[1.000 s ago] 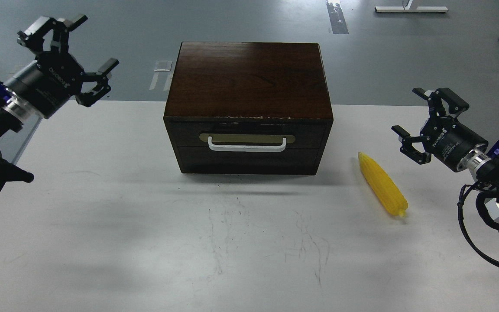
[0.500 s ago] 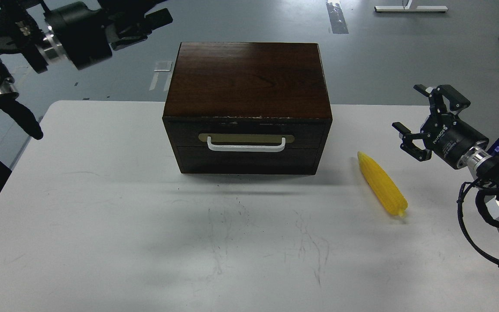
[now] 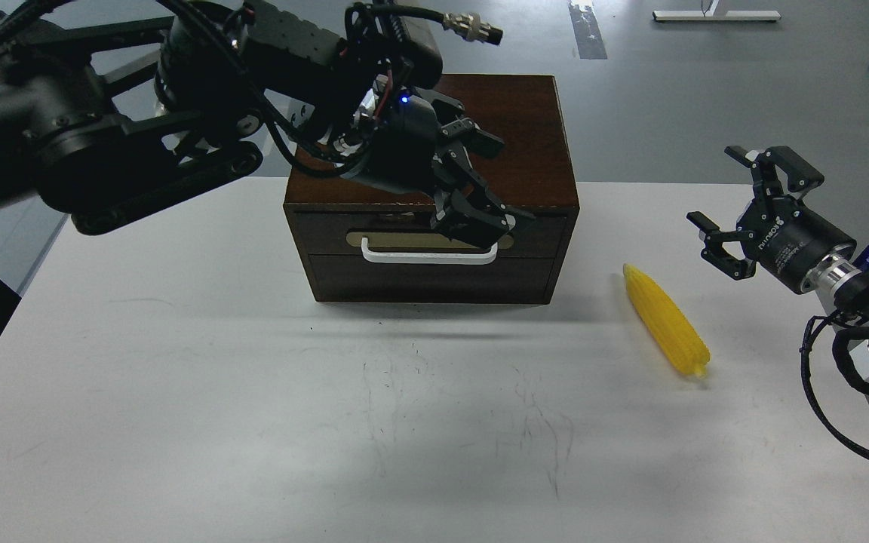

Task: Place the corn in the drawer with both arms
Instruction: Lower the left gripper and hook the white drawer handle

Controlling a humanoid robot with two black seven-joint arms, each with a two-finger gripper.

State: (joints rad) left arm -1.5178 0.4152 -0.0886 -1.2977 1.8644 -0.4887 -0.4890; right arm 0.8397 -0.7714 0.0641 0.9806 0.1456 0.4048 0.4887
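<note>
The corn (image 3: 664, 320) lies on the white table (image 3: 178, 362), right of the dark wooden box (image 3: 525, 128), tip pointing away from me. The drawer (image 3: 329, 235) is closed; its white bar handle (image 3: 397, 258) shows below the beige plate. My left arm reaches across the box top, and its gripper (image 3: 474, 215) hangs open just above the right part of the handle, hiding part of the plate. My right gripper (image 3: 730, 219) is open and empty, hovering to the right of the corn and a little behind it.
The box stands at the table's back middle. The left arm's thick links (image 3: 140, 143) cover the box's left top corner. Grey floor lies beyond the table's far edge. A cable loop (image 3: 827, 377) hangs from the right arm at the table's right edge.
My left arm has swung from the far left across the box and brought its gripper over the front of the box near the handle. The right gripper has barely shifted. The corn has not moved.
</note>
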